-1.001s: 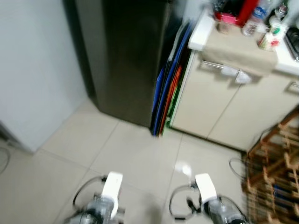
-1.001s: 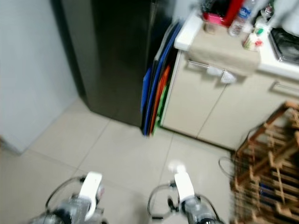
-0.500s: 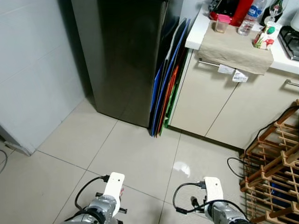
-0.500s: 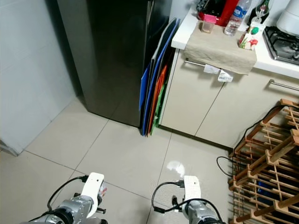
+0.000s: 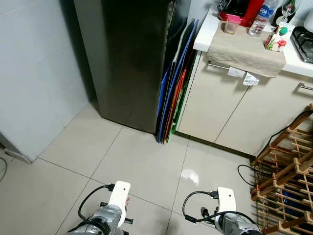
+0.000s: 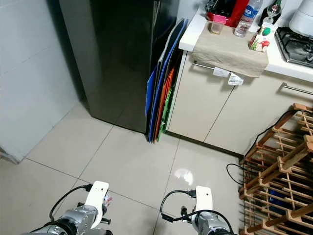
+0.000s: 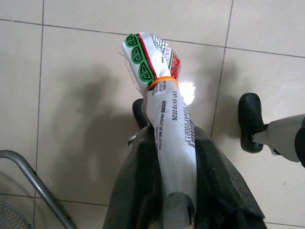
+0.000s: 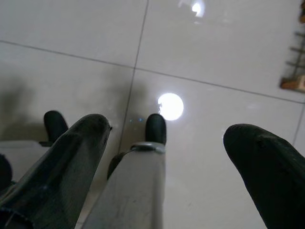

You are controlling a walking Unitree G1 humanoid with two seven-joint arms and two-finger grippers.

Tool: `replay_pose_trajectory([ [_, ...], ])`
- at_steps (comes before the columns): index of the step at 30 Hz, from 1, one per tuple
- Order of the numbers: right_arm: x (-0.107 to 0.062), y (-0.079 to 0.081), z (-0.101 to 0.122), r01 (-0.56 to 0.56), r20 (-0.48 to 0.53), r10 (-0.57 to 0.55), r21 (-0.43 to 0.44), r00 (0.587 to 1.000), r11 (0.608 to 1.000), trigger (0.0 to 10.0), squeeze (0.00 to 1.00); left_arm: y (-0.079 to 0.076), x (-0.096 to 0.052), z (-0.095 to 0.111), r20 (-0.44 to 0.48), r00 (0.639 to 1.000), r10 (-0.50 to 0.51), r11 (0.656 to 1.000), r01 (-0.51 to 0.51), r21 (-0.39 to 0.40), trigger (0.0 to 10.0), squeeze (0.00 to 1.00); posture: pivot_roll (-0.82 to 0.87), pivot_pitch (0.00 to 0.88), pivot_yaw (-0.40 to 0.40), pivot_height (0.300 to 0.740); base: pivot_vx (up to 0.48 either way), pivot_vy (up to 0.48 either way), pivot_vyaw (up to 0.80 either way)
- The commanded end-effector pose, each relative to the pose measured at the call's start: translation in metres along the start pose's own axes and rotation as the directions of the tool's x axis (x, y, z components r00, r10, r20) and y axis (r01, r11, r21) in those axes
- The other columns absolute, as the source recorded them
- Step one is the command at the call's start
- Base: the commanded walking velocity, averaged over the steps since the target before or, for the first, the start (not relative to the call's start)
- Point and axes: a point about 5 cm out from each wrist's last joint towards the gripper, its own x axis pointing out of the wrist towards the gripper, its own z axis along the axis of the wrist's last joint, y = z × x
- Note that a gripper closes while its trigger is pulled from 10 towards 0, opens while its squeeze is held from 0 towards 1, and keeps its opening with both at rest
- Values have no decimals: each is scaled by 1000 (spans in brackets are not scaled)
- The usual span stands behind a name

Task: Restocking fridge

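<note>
Both silver arms hang low over the tiled floor, wrists pointing down. The left gripper (image 7: 164, 157) has its jaws closed around a wrapped packet (image 7: 164, 109). The right gripper (image 8: 167, 143) hangs with its jaws spread wide apart, holding nothing.

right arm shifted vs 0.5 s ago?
Yes, slightly. With the fridge unchanged in the left eye view, the right arm sits a little lower and farther right.
</note>
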Motion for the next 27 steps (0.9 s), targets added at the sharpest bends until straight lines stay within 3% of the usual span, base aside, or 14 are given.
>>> replay_pose_trajectory([
  [1,0,-1,3,0,3,0,0,1000,1000,10000,149,-2,0,-1,4,1000,-9,1000,9,5,10000,0,-58,0,-29,740,0,0,0],
  [17,0,2,-2,-17,-4,17,-22,1000,1000,10000,141,0,0,-6,-5,1000,-4,999,5,33,10000,0,-61,0,-6,740,0,0,0],
  [27,0,3,5,-23,5,23,-39,1000,999,10000,145,5,0,-2,5,1000,4,1000,-4,17,10000,0,-49,0,-9,740,0,0,0],
])
